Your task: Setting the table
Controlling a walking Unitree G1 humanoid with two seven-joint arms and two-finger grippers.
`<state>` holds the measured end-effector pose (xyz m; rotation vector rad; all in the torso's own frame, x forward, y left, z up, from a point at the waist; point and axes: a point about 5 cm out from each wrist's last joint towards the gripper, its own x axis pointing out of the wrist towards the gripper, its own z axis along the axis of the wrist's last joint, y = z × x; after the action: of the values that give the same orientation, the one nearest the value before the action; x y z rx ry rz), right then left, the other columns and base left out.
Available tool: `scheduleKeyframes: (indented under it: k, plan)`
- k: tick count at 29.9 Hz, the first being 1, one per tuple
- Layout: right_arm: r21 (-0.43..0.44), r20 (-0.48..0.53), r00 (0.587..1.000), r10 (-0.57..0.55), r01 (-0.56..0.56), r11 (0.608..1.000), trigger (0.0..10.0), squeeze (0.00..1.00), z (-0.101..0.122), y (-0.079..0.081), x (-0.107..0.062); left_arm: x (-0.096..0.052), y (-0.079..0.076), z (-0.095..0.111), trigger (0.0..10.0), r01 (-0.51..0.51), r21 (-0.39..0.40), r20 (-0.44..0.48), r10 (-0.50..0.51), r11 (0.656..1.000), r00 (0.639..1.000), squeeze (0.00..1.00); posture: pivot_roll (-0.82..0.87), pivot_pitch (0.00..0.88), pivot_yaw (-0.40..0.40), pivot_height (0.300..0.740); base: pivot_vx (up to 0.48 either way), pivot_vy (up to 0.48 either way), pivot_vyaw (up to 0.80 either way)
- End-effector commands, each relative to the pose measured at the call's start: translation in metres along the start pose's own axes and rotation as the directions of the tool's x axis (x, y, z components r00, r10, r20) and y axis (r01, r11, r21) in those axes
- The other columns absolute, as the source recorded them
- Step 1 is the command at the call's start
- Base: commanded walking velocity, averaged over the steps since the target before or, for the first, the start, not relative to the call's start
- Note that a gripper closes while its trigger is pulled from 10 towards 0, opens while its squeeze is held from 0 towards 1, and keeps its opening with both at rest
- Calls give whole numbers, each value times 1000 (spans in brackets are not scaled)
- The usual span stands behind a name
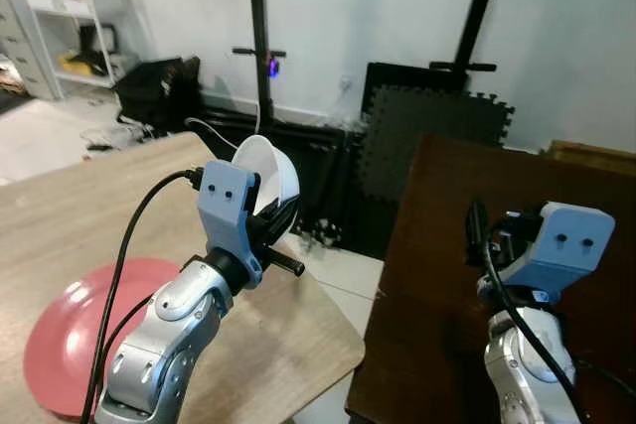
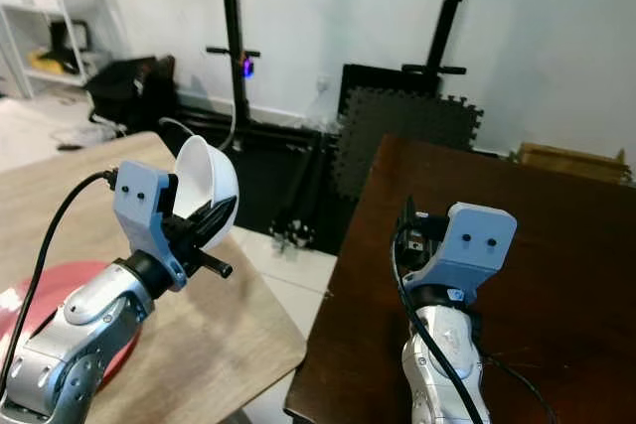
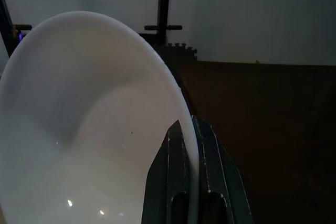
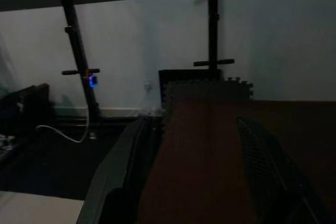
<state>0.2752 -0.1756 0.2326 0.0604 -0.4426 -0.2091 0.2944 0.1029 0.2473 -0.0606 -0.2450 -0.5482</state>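
- The left gripper (image 1: 270, 213) is raised above the near right corner of the light wooden bench (image 1: 288, 340), its fingers (image 3: 176, 182) pinched shut on the rim of a white bowl (image 1: 270, 178).
- The bowl is held tilted on its side, clear of the bench top, its hollow facing left; the left wrist view shows one finger inside the rim and one outside.
- A red plate (image 1: 75, 330) lies flat on the light bench at the near left, well apart from the bowl and short of the bench's rounded right corner.
- The right gripper (image 4: 202, 177) hovers over the dark brown bench (image 1: 467, 206) on the right, its two fingers spread wide apart with nothing between them.
- A narrow gap of pale floor (image 1: 343, 275) runs between the two benches, from the near edge back toward the wall.
- Beyond the gap, at the far side, stand two black stands (image 1: 257, 37), black foam mats (image 1: 427, 136) leaning against the white wall, and a white cable (image 1: 214, 128).
- At the far left are a white shelf unit (image 1: 70, 17) and a black bag (image 1: 157, 91) on the floor.
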Motion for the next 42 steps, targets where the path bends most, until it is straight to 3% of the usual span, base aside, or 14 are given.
scheduleKeyframes:
  k: [1, 8, 20, 42]
  plan:
    - [2, -4, 1000, 7, -7, 1000, 10000, 0, -1, 3, -2, -3, 2, -1, 10000, -4, 7, -7, 4, 1000, 1000, 0, 56, 25, 22, 740, -341, 334, 0]
    - [0, 0, 1000, 8, -8, 1000, 10000, 0, 0, 3, -1, -2, 1, -1, 10000, 1, 7, -6, -1, 1000, 1000, 0, 55, 24, 22, 740, -342, 144, 0]
    - [10, -4, 1000, 5, -5, 1000, 10000, 0, -1, 3, -1, -1, 2, -3, 10000, -10, 5, -21, 10, 1000, 1000, 0, 53, 20, 23, 740, 0, 0, 0]
    - [18, -16, 1000, -1, 1, 1000, 10000, 0, -2, 3, -1, -1, 3, -4, 10000, -12, 3, -23, 12, 1000, 1000, 0, 52, 27, 25, 740, 0, 0, -800]
